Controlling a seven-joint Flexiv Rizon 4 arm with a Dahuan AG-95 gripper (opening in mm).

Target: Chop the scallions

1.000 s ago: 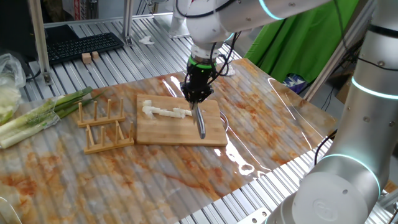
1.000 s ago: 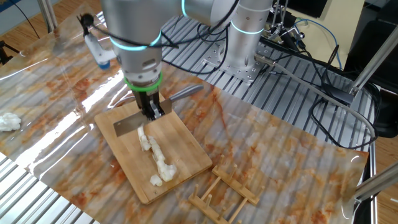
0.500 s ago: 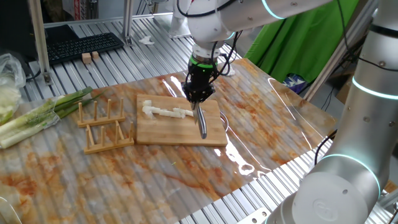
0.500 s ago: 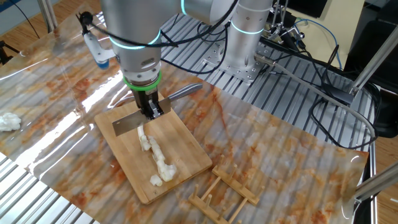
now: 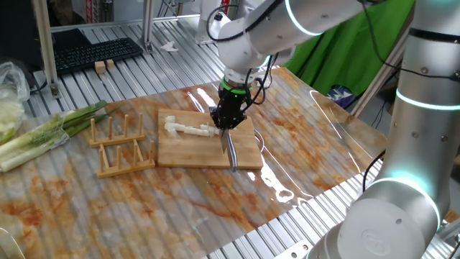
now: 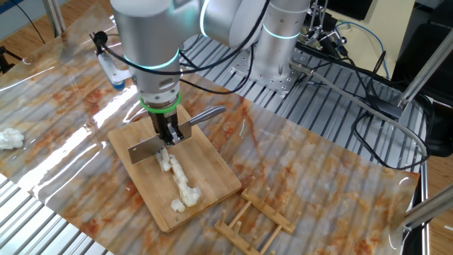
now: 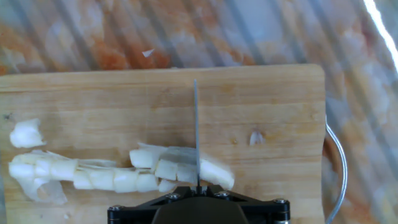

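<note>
The scallion (image 5: 188, 129) lies on the wooden board (image 5: 248, 144) as a row of short white segments; it also shows in the other fixed view (image 6: 178, 180) and the hand view (image 7: 99, 177). My gripper (image 5: 226, 122) is shut on the grey metal knife (image 5: 231, 150). The blade (image 7: 196, 130) stands edge-down in the right end of the scallion row, with one piece to its right. In the other fixed view the gripper (image 6: 168, 132) holds the knife (image 6: 145, 149) across the board's (image 6: 216, 166) far end.
A wooden rack (image 5: 118, 146) stands left of the board. A bunch of thick green-and-white stalks (image 5: 43, 133) lies at the far left. A keyboard (image 5: 90, 52) sits at the back. A blue-tipped part on my arm hangs behind the board.
The gripper has moved down with the knife into the scallion, and the blade now sits in its end segments.
</note>
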